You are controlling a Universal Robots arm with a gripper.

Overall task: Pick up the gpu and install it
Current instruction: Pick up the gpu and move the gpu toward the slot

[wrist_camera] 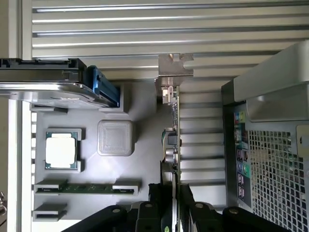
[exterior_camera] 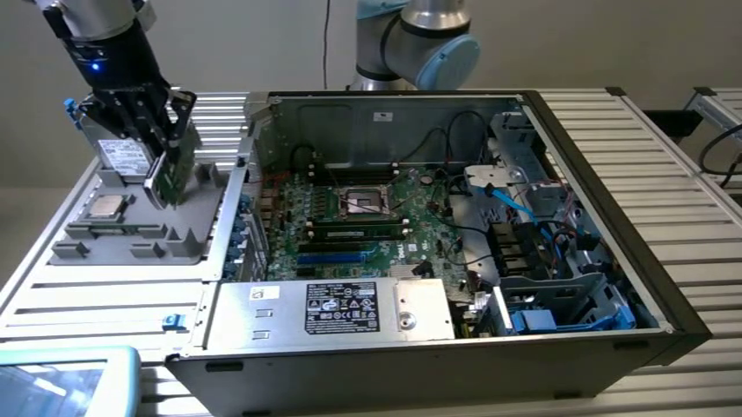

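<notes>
The gpu (exterior_camera: 166, 178) stands on edge over the grey parts tray (exterior_camera: 139, 234) at the exterior view's left, green board face showing. My gripper (exterior_camera: 156, 143) comes down on it from above and is shut on its upper edge. In the wrist view the gpu (wrist_camera: 174, 145) is edge-on, running away from my gripper (wrist_camera: 174, 213) to its silver bracket (wrist_camera: 175, 65). A black finger (wrist_camera: 194, 212) presses each side of the card. Whether the card's lower edge still touches the tray I cannot tell.
The tray also carries a processor chip (wrist_camera: 61, 150), a memory stick (wrist_camera: 87, 187), a grey square block (wrist_camera: 116, 137) and a drive (wrist_camera: 43, 77). The open computer case (exterior_camera: 649, 287) lies to the exterior view's right, motherboard (exterior_camera: 347, 226) and blue slots (exterior_camera: 336, 258) exposed, power supply (exterior_camera: 347, 308) in front.
</notes>
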